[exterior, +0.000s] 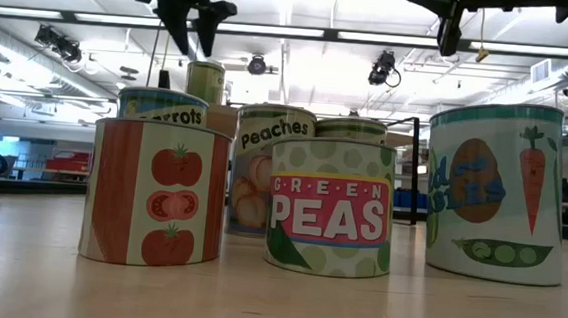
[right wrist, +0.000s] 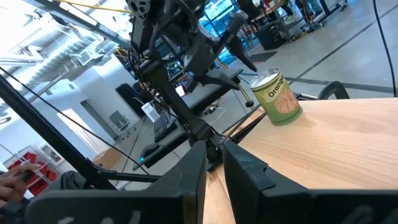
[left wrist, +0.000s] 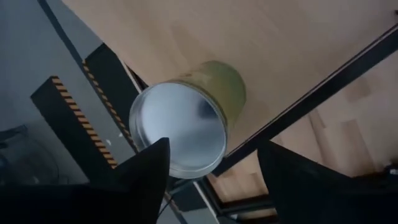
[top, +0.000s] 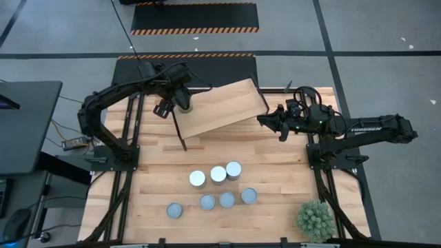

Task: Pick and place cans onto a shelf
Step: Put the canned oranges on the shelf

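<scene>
One can (left wrist: 180, 127) with a silvery top and a yellowish-green side stands upright on the light wood shelf (top: 227, 103), near its left end. My left gripper (left wrist: 214, 146) hangs above this can (top: 185, 105), pointing down, open and clear of it; in the low view the gripper (exterior: 195, 28) is over the can (exterior: 205, 80). Several more cans (top: 218, 174) stand on their bases on the table in front of the shelf. My right gripper (right wrist: 214, 158) is slightly open and lies level at the shelf's right near corner (top: 265, 114). My right gripper's slightly parted fingertips (right wrist: 205, 152) lie right at the dark frame under the shelf's corner. I cannot tell whether they touch it.
A spiky green plant ball (top: 315, 219) sits at the table's near right corner. The cans on the table form two loose rows (top: 227, 200) in the middle. A dark desk (top: 24, 124) stands off the table's left side. The shelf lies askew across the table's far part.
</scene>
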`<action>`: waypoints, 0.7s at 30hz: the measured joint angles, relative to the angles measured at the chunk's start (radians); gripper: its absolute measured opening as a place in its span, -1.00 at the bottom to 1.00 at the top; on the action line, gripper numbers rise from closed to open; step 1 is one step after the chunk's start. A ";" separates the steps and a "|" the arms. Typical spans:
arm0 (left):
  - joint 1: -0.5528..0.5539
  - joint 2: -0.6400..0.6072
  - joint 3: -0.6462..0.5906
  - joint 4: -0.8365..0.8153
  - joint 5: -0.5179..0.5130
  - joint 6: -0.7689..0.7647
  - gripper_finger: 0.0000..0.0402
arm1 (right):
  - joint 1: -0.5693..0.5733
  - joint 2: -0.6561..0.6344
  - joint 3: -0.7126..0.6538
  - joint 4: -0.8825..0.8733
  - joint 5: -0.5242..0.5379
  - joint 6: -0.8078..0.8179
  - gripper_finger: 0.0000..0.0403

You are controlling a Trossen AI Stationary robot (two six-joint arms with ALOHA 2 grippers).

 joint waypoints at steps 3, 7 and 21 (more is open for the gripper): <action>0.011 0.011 0.000 0.000 -0.016 0.005 0.13 | 0.000 0.000 0.000 0.000 0.000 0.000 -0.69; 0.022 0.017 0.000 -0.003 -0.022 0.064 0.03 | 0.000 0.000 0.000 0.001 0.000 0.000 -0.69; 0.050 0.026 0.000 -0.023 -0.007 0.088 -0.17 | 0.000 0.000 0.000 0.001 -0.001 -0.008 -0.69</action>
